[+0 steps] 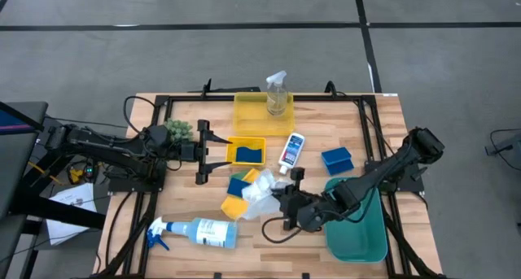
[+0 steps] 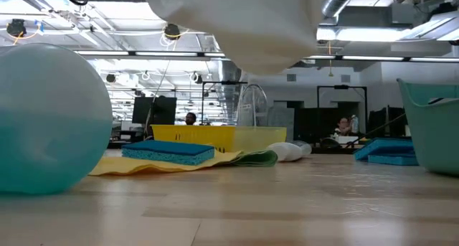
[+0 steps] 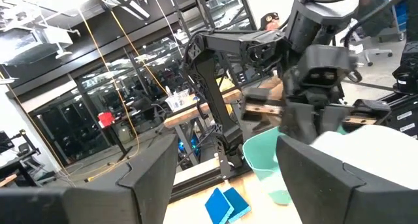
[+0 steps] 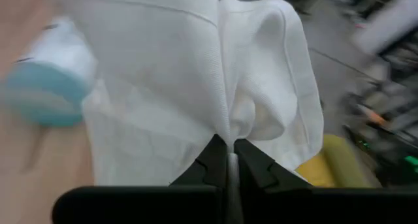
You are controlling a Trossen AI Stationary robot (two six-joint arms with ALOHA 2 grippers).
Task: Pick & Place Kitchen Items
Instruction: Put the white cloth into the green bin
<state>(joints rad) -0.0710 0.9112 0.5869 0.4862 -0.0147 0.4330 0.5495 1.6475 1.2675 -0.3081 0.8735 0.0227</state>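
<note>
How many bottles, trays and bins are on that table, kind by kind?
Spray bottles: 2 (clear upright spray bottle, blue-white lying spray bottle)
Small white blue-labelled bottle: 1
Yellow trays: 2 (large yellow tray, small yellow tray)
Teal plastic bin: 1
Total: 6

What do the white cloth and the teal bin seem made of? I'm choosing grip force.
White cloth: woven fabric, matte; a fine weave and soft folds show where the right gripper pinches it. Teal bin: probably moulded plastic, smooth, rigid rim.
</note>
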